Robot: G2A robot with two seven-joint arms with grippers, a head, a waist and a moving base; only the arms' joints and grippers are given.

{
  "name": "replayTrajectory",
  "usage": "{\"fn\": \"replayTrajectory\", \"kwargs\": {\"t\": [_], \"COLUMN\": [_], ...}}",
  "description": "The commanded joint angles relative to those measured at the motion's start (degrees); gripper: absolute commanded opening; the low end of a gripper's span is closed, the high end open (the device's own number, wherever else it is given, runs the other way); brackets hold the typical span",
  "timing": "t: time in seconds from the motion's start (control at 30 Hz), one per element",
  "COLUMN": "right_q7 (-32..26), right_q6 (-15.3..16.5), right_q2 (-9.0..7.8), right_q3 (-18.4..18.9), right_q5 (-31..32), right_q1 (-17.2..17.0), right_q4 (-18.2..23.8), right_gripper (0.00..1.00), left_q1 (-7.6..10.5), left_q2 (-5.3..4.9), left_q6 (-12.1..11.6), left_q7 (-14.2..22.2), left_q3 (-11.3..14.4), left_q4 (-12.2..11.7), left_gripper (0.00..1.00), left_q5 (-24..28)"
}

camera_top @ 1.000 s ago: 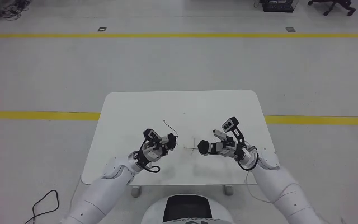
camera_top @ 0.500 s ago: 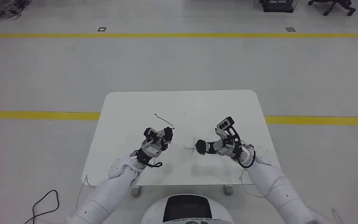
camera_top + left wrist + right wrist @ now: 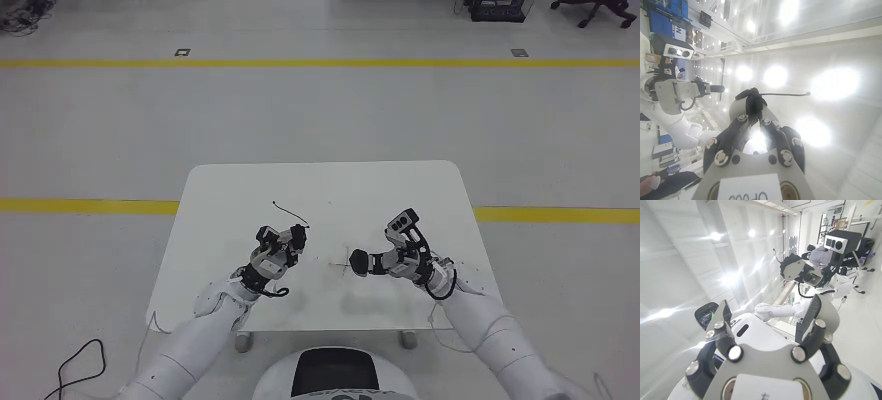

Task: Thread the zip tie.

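Observation:
A thin black zip tie (image 3: 290,213) sticks out of my left gripper (image 3: 296,236), which is shut on one end of it above the white table (image 3: 330,185). In the left wrist view the zip tie (image 3: 783,94) runs straight out from the shut gripper (image 3: 755,98), with its small head at the free end. My right gripper (image 3: 361,263) hovers a short way to the right, facing the left one. In its own wrist view the right gripper (image 3: 768,311) is open with nothing between its fingers, and the left gripper (image 3: 791,269) and zip tie (image 3: 775,255) show farther off.
A small thin mark or scrap (image 3: 338,263) lies on the table between the two grippers. The table's front edge (image 3: 330,328) is close below both arms. Yellow floor lines (image 3: 90,206) run past the table.
The left gripper has shifted slightly left and turned, swinging the zip tie's free end left and farther back. The right gripper turned a little in place, then stayed still.

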State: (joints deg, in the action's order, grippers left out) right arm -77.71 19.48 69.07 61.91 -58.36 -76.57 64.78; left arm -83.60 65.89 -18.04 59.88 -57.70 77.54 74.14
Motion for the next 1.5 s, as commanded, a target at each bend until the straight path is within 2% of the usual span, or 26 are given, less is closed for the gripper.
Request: {"fn": "replayTrajectory", "kwargs": {"t": [0.0, 0.33, 0.4, 0.47, 0.6, 0.83, 0.93, 1.17, 1.23, 1.33, 1.47], "right_q7": [0.00, 0.00, 0.39, 1.05, 0.20, 0.09, -0.69, -0.31, 1.02, -0.34, -1.93], "right_q6": [0.00, 0.00, -0.05, 0.00, 0.00, 0.00, -0.74, -0.71, -0.51, -1.15, -2.23], "right_q2": [0.00, 0.00, 0.02, 0.18, 0.76, 3.24, 3.94, 3.95, 4.01, 4.23, 4.79], "right_q3": [0.00, 0.00, 0.03, 0.19, -0.08, -4.06, -5.44, -5.38, -4.97, -4.44, -4.66], "right_q5": [0.00, 0.00, -0.11, -1.51, -3.74, -6.89, -7.53, -7.56, -7.92, -10.07, -11.86], "right_q1": [0.00, 0.00, -0.07, -0.87, -0.98, 2.68, 3.84, 3.80, 3.33, 2.91, 3.55], "right_q4": [0.00, 0.00, 0.12, 1.62, 1.40, -3.23, -4.74, -4.57, -3.33, -2.66, -3.80], "right_gripper": [1.00, 1.00, 1.00, 1.00, 1.00, 1.00, 1.00, 1.00, 1.00, 1.00, 1.00], "left_q1": [0.00, -0.02, -0.79, -1.83, -3.60, -4.77, -5.13, -5.13, -5.11, -5.06, -4.71], "left_q2": [0.00, 0.02, 0.35, 1.01, 2.83, 6.50, 8.07, 8.07, 8.24, 8.51, 8.74], "left_q6": [0.00, -0.01, -1.44, -1.44, -1.44, -1.44, -1.44, -1.44, -0.93, -0.83, -0.86], "left_q7": [0.00, -0.28, -2.08, -3.21, -4.54, -5.11, -5.23, -5.23, -6.31, -6.34, -5.99], "left_q3": [0.00, 0.01, 0.16, -0.70, -1.95, -3.73, -5.29, -5.29, -4.77, -4.07, -3.56], "left_q4": [0.00, 0.09, 0.91, 1.99, 2.86, 2.34, 2.20, 2.20, 3.06, 3.33, 2.75], "left_gripper": [0.00, 0.00, 0.00, 0.00, 0.00, 0.00, 0.00, 0.00, 0.00, 0.00, 0.00], "left_q5": [0.00, 0.02, -0.21, -1.85, -5.86, -10.02, -11.89, -11.89, -10.88, -8.65, -7.12]}}
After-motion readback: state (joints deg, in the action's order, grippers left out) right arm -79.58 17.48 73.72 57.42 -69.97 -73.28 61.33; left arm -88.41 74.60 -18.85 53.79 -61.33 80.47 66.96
